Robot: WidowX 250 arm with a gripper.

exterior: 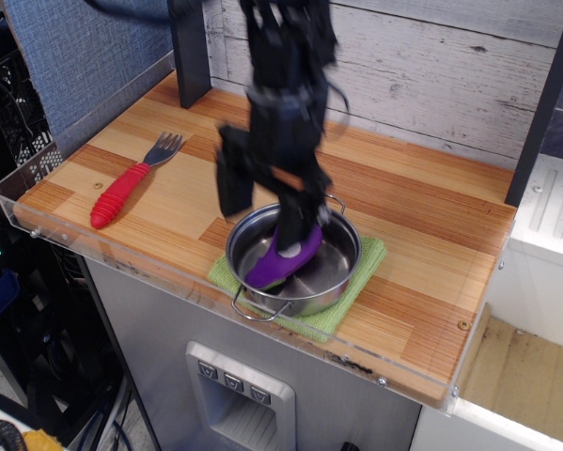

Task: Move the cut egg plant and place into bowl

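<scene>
The cut egg plant (279, 263) lies flat inside the bowl (341, 274), purple with a pale dot on its face. The bowl is a shiny steel pan with wire loop handles, sitting on a green cloth. My gripper (263, 205) hangs over the bowl's back left part, blurred by motion. Its fingers (232, 184) are spread wide and hold nothing. The right finger ends just above the eggplant; I cannot tell whether it touches it.
A red-handled fork (121, 193) lies at the left of the wooden counter (431, 235). The green cloth (365, 278) sticks out from under the bowl near the front edge. A clear plastic lip runs along the front and left edges. A dark post (189, 52) stands at the back left.
</scene>
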